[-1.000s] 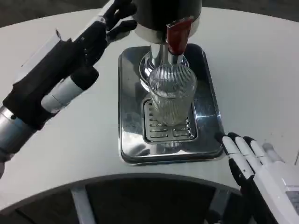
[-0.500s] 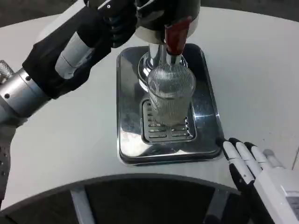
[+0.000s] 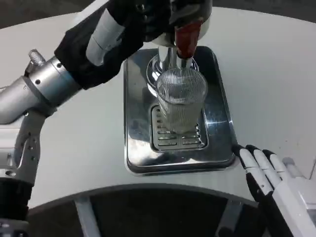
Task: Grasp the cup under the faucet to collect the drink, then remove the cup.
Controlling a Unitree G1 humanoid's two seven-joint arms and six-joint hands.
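Note:
A clear ribbed cup (image 3: 181, 105) stands upright on the grate of a steel drip tray (image 3: 136, 148), right below the faucet with its red lever (image 3: 186, 37). The dispenser body (image 3: 190, 10) rises at the top edge. My left hand (image 3: 140, 17) reaches over the tray's far left corner to the dispenser, close to the red lever; its fingertips are cut off by the frame's top edge, so what it touches is hidden. My right hand (image 3: 269, 175) lies at the lower right, off the tray's near right corner, fingers stretched out and empty, well apart from the cup.
The white round table (image 3: 64, 143) spreads on both sides of the tray. Its curved front edge runs along the bottom, with a dark gap and frame bars (image 3: 86, 217) below. My left forearm (image 3: 34, 94) crosses the table's left part.
My left arm has swung up and to the right, from the tray's left side to the dispenser top by the lever. The right hand has barely shifted. The cup stays put.

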